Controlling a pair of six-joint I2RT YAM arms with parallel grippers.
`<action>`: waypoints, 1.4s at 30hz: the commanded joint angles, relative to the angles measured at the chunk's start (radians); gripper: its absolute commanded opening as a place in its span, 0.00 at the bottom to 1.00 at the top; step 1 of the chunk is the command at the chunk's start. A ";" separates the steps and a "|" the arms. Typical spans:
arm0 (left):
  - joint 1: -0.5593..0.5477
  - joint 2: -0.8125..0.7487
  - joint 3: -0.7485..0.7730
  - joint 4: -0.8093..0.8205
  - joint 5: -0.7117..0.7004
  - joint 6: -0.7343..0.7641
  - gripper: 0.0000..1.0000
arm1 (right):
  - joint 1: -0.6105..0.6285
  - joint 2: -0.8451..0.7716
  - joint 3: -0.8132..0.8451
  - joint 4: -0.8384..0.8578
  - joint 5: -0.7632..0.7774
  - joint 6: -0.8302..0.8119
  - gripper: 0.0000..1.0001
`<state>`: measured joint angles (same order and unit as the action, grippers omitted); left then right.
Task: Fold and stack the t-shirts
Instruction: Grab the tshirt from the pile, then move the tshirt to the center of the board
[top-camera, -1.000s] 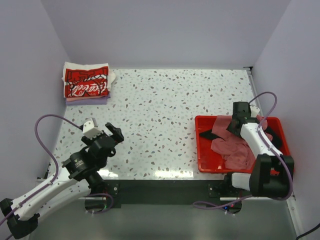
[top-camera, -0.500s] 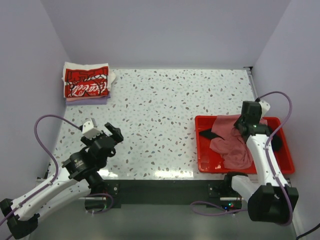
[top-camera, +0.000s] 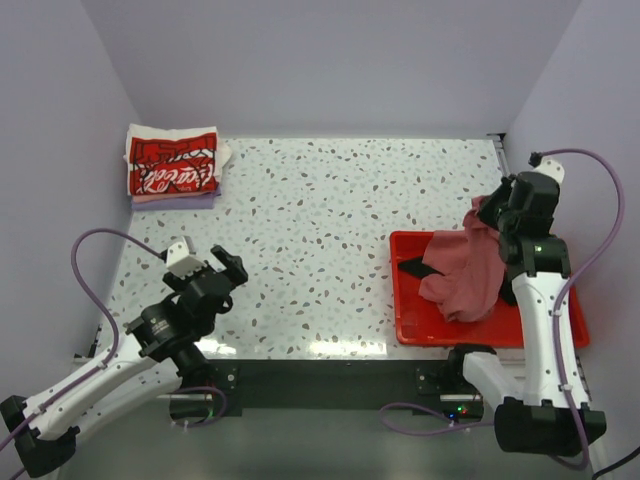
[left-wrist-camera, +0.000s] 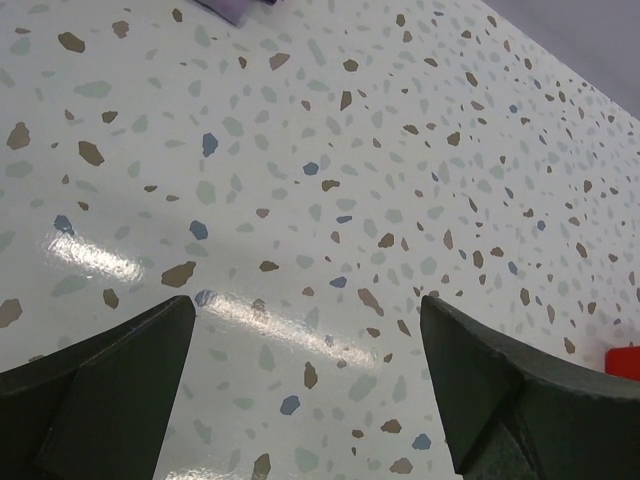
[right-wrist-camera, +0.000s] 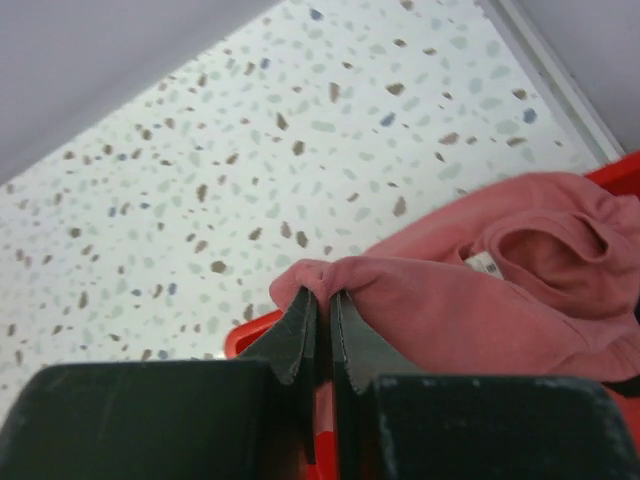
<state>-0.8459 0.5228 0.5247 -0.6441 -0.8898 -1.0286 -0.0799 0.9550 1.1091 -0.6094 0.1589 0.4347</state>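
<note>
right gripper (right-wrist-camera: 322, 300) pinched tight on the red shirt (top-camera: 468, 275), which hangs into the bin (top-camera: 410, 328) on the right; left gripper (left-wrist-camera: 307, 315) wide open, near left; folded shirts (top-camera: 172, 165) far left

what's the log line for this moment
right jaws: shut on dusty-red t-shirt, partly out of red bin | left jaws: open | folded t-shirts: far-left

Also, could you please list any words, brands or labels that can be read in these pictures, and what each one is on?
"Coca-Cola": white script on the red print of the top folded t-shirt, seen from the top camera.
Too small to read: the white neck tag inside the dusty-red t-shirt.
Nothing else readable shows in any view.
</note>
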 joint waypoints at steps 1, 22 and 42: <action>-0.004 0.006 -0.015 0.046 -0.031 0.013 1.00 | -0.001 0.046 0.171 0.062 -0.178 -0.007 0.00; -0.004 0.003 -0.045 0.049 -0.038 0.010 1.00 | 0.454 0.559 0.943 0.413 -0.420 0.029 0.00; -0.005 -0.012 -0.052 0.057 -0.026 0.013 1.00 | 0.832 0.964 1.404 0.757 -0.237 0.171 0.00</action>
<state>-0.8459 0.5186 0.4763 -0.6254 -0.8898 -1.0256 0.7364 1.9396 2.4660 -0.0204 -0.1268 0.5800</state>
